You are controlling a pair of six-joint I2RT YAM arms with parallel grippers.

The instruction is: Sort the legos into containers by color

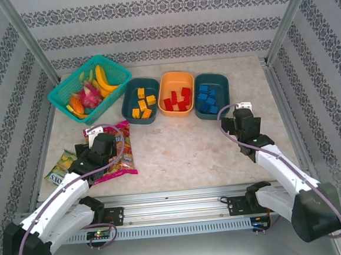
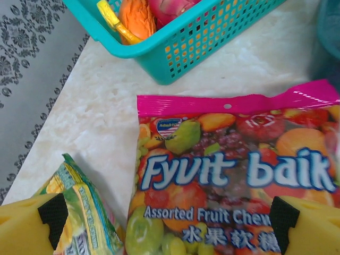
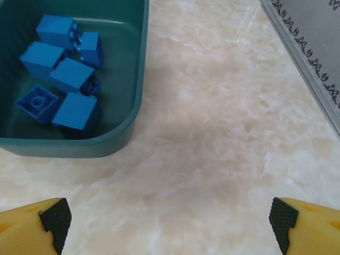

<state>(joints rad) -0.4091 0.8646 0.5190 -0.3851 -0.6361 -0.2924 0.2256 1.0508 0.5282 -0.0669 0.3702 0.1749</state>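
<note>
Top external: legos [image 1: 178, 99] lie colour-sorted in three containers [image 1: 175, 74]. Left gripper [image 2: 170, 219] wide open, empty, over candy bag [image 2: 234, 175]; right gripper [image 3: 170, 219] also wide, empty.

The pink candy bag [image 2: 234, 175] reads "Fyvit baik, Assorted Fruit Chew".

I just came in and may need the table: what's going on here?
Sorting looks done. The yellow legos lie in the left teal tray, the red legos in the orange tray, and the blue legos in the right teal tray. Both grippers are open and empty. The left gripper hangs over a candy bag, and the right gripper over the table beside the blue legos' tray.
</note>
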